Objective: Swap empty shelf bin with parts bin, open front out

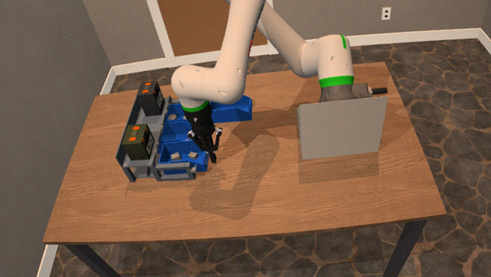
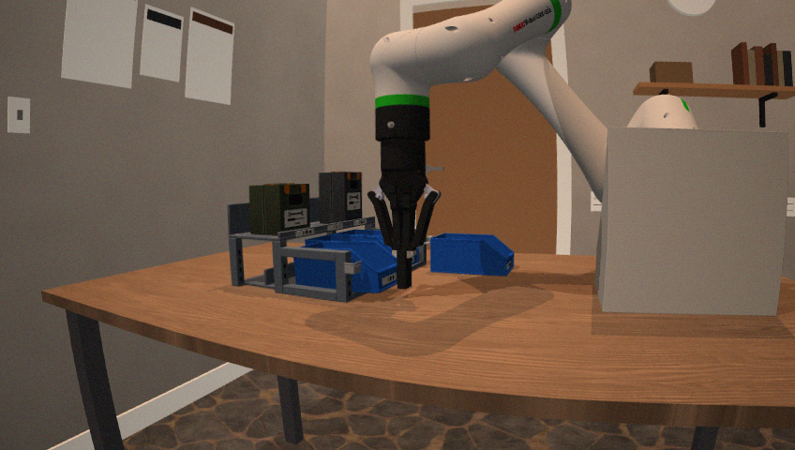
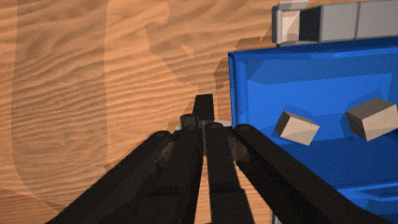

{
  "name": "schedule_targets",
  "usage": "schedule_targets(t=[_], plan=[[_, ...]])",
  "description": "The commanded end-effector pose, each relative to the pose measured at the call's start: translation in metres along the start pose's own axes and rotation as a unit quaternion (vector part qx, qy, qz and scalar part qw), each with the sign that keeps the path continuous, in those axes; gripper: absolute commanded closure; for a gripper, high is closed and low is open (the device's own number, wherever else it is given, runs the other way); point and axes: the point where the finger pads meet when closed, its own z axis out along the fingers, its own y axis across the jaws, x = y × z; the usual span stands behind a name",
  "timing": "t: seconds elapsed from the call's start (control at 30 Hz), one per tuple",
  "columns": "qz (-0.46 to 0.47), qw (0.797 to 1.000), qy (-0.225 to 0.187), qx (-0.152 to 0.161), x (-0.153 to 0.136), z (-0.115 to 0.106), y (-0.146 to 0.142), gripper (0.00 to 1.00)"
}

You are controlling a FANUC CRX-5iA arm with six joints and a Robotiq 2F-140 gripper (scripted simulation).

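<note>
A blue open bin (image 1: 179,154) with two tan parts (image 3: 296,127) stands in the near bay of the grey shelf (image 1: 140,163), its open front facing out over the table. It also shows in the exterior view (image 2: 345,266) and the wrist view (image 3: 322,117). My gripper (image 1: 212,157) points straight down, shut on nothing, with its tips low at the bin's front wall; I cannot tell whether they touch it. The gripper also shows in the exterior view (image 2: 403,280) and the wrist view (image 3: 203,105). A second blue open bin (image 2: 471,253) stands upright on the table behind the arm.
Another blue bin (image 1: 174,119) sits in the far bay of the shelf. A green box (image 1: 138,142) and a black box (image 1: 151,98) stand on the shelf's upper board. A large grey block (image 1: 343,127) stands at the right near the arm's base.
</note>
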Motion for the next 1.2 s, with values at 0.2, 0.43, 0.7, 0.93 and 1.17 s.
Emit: schedule_targets(t=[0.2,0.43,0.7,0.93,1.17], plan=[[0.000,1.000,0.000,-0.001,0.000,-0.002,0.013,0.90],[0.000,1.000,0.000,-0.001,0.000,-0.002,0.014,0.90],[0.000,1.000,0.000,-0.001,0.000,-0.002,0.014,0.90],[0.000,1.000,0.000,-0.001,0.000,-0.002,0.015,0.90],[0.000,1.000,0.000,-0.001,0.000,-0.002,0.016,0.90]])
